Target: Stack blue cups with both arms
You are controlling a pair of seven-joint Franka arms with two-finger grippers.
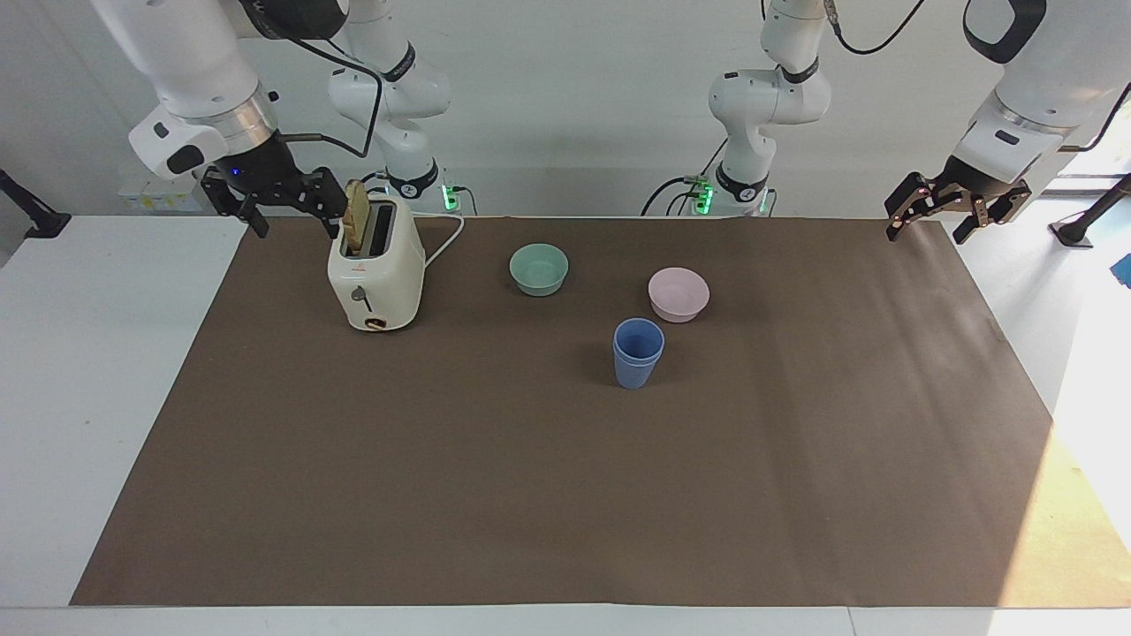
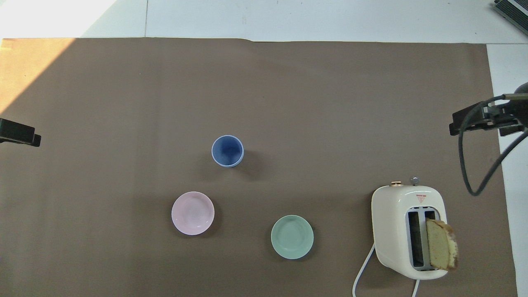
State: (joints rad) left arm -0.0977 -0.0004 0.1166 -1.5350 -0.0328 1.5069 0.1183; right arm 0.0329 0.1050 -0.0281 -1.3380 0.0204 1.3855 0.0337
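Brown mat over white table, white wall; both end effectors open, empty.

Two matte blue cups stand nested one inside the other, upright and open end up, near the middle of the brown mat. The inner cup's rim sits just above the outer's. From overhead the stack shows one pale-edged round mouth, dark blue inside.

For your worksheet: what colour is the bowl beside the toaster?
Teal-green bowl; clearest in the overhead view.
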